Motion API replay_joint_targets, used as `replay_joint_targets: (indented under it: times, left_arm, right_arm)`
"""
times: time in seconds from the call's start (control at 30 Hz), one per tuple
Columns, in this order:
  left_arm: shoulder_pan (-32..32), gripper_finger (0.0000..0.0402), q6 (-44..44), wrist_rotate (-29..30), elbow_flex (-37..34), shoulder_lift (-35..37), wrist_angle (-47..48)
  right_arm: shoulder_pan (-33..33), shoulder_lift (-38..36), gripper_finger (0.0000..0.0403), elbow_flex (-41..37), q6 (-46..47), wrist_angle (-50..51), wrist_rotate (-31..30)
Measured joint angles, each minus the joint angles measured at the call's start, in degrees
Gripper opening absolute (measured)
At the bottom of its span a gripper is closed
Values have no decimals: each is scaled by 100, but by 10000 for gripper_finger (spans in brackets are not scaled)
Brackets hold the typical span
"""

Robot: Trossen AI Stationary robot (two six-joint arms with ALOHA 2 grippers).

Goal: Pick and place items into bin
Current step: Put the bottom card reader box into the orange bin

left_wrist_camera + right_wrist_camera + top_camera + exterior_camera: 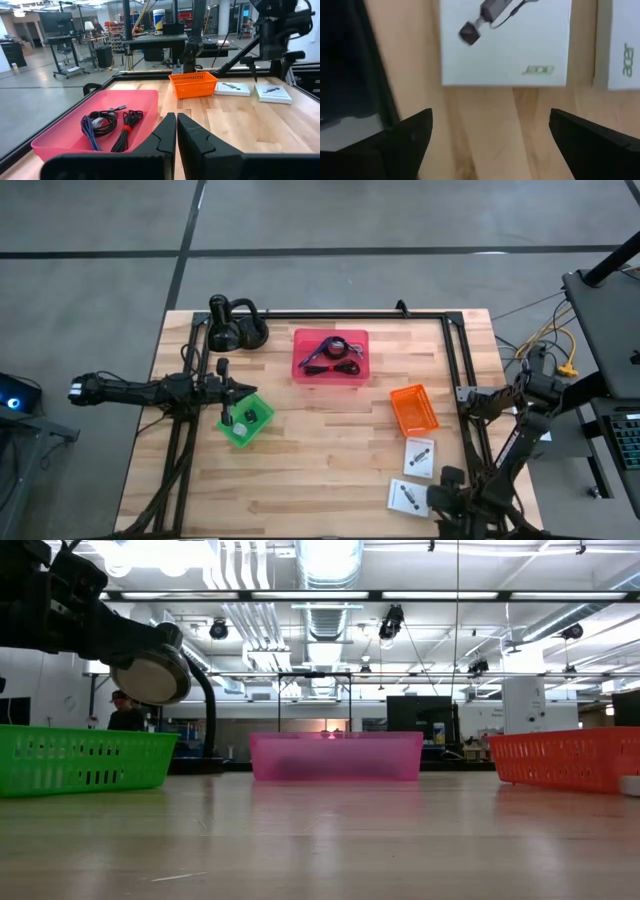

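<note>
Three plastic bins sit on my pale wooden table (330, 460): a pink bin (330, 356) holding the black coiled cable (131, 131) and purple cable (89, 131), an orange bin (414, 409), a green bin (245, 418). Two flat white packets (419, 457) lie near my wide-open right gripper (490, 135), which hovers just beside one. My left gripper (176, 137), fingers pressed together, hangs over the green bin.

The pale wooden butcher-block table (330, 450) is carrying three plastic baskets: green (245, 419), pink (330, 357) and orange (414, 409). Two flat white packets (419, 457) (408, 496) are lying near the orange basket.
</note>
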State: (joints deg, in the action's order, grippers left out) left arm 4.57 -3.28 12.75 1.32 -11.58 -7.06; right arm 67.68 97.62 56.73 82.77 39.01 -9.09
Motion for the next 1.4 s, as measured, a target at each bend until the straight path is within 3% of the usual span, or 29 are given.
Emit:
replay_joint_targets:
  times: [0.4, 0.57, 0.97, 1.4]
  left_arm:
    - [1, 0, -1, 81, 0, -2, -2]
    - [1, 0, -1, 81, 0, -2, 1]
    - [0, 0, -1, 79, 0, -8, 3]
    - [1, 0, -3, 76, 0, -17, 8]
  right_arm:
    - [-269, 466, 379, 43, 101, -47, -72]
    - [-396, 499, 379, 231, -372, -138, -717]
    - [-573, 488, 379, 315, -1369, -343, -1476]
    - [-1027, 488, 380, 304, -2189, -809, -1348]
